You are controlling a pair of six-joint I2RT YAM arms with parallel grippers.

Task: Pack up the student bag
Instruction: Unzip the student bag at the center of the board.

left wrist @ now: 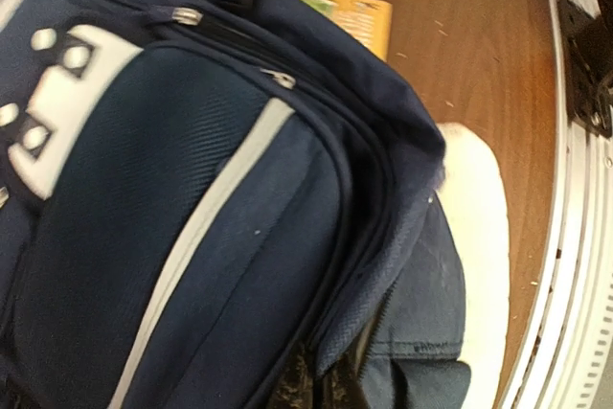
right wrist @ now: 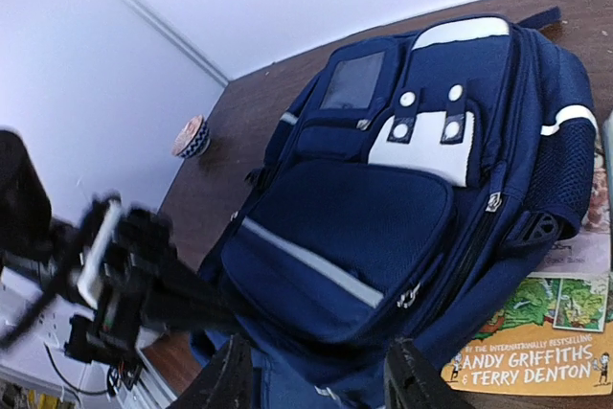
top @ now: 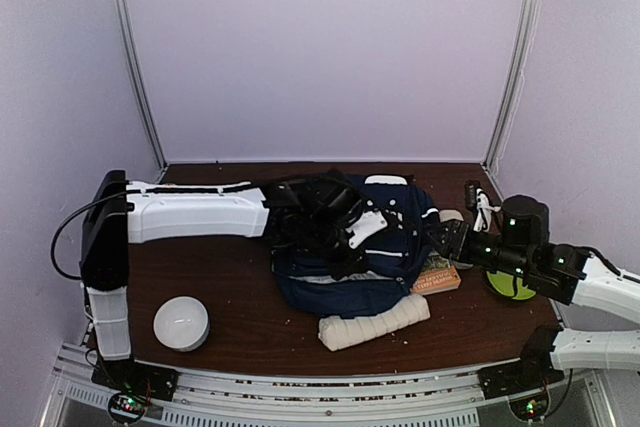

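The student bag (top: 350,257), dark navy with white trim and buckle patches, lies flat in the middle of the table. My left gripper (top: 335,245) reaches over it from the left. In the left wrist view the bag (left wrist: 192,198) fills the frame, and my left gripper (left wrist: 326,385) is shut on the edge of its opened flap at the near end. My right gripper (top: 442,239) hangs at the bag's right side. Its fingers (right wrist: 225,378) stand open, astride the bag's (right wrist: 383,198) lower end, with its fabric between them.
A picture book (top: 437,275) lies against the bag's right side, half under it (right wrist: 536,352). A white ribbed pouch (top: 373,324) lies in front of the bag. A green disc (top: 510,287) sits under the right arm. A small round white container (top: 181,323) stands front left.
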